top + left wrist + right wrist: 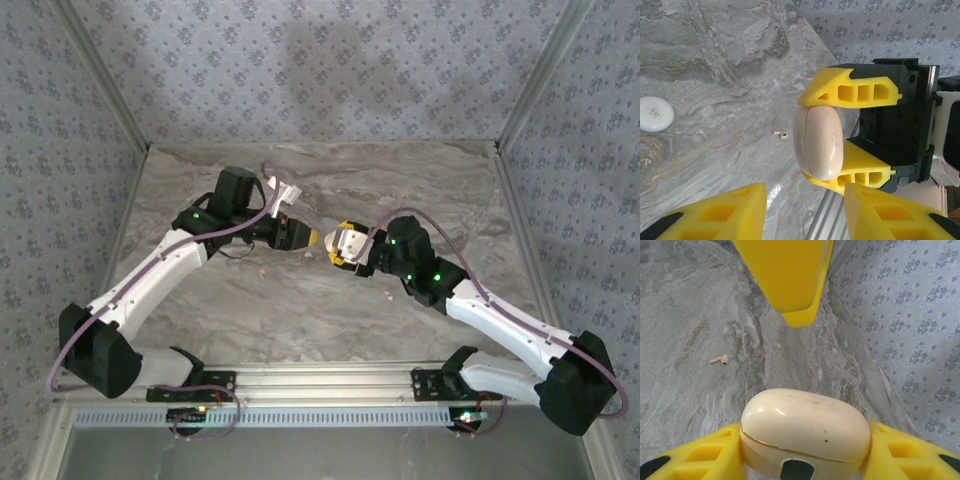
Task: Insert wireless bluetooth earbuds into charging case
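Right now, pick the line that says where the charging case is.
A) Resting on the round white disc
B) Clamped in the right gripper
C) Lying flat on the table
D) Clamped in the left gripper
B: the charging case sits pinched between the jaws of the right gripper, one jaw on each side of it.

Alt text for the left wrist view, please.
The right gripper clamps a closed cream charging case in yellow jaws above a marble table. A white earbud lies on it, a round white disc at the picture's left edge; the left gripper, jaws open, frames the bottom.
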`<state>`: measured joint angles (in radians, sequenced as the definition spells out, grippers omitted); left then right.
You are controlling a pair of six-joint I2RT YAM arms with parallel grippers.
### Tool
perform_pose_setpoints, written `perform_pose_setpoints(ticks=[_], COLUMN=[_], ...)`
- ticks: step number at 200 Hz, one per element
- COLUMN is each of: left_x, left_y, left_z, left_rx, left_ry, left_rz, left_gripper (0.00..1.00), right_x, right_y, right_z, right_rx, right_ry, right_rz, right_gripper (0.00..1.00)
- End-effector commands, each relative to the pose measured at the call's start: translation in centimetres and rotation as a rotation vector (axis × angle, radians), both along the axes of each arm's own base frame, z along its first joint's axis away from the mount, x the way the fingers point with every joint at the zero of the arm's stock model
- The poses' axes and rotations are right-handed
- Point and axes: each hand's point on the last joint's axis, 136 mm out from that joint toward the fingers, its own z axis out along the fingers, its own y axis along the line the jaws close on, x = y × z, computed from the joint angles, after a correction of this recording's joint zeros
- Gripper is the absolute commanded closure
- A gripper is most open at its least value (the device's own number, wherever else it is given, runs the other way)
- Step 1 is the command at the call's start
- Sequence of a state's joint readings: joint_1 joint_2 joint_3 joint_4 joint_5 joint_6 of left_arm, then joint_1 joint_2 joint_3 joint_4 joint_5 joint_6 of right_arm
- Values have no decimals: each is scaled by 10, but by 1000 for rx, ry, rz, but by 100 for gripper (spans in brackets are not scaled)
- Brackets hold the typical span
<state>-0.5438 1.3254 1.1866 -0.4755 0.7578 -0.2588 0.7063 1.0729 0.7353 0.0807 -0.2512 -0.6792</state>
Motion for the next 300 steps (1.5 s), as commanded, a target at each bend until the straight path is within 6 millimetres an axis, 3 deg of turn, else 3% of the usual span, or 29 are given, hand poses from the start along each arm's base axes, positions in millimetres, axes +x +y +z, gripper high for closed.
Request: perform_pose_setpoints(ticks=[1, 115, 186, 238, 300], left_x=[0, 0, -14, -17, -10], left_y=[-4, -20, -39, -41, -39], left_z=[7, 8, 9, 12, 3], left_rx=[11, 47, 31, 16, 61], left_ry=[-20, -20, -19, -28, -26], left_rz=[-2, 3, -74, -90, -62], left_gripper=[55, 56, 56, 55, 59], right_x=[-1, -10, -10, -4, -3], right_y=[-1, 3, 6, 7, 9], right_z=[13, 25, 31, 30, 36], right_rx=[17, 64, 83, 94, 124], right_ry=[-67, -102, -95, -47, -22], right_rz=[10, 27, 23, -8, -18], right_gripper=[50, 50, 49, 49, 49])
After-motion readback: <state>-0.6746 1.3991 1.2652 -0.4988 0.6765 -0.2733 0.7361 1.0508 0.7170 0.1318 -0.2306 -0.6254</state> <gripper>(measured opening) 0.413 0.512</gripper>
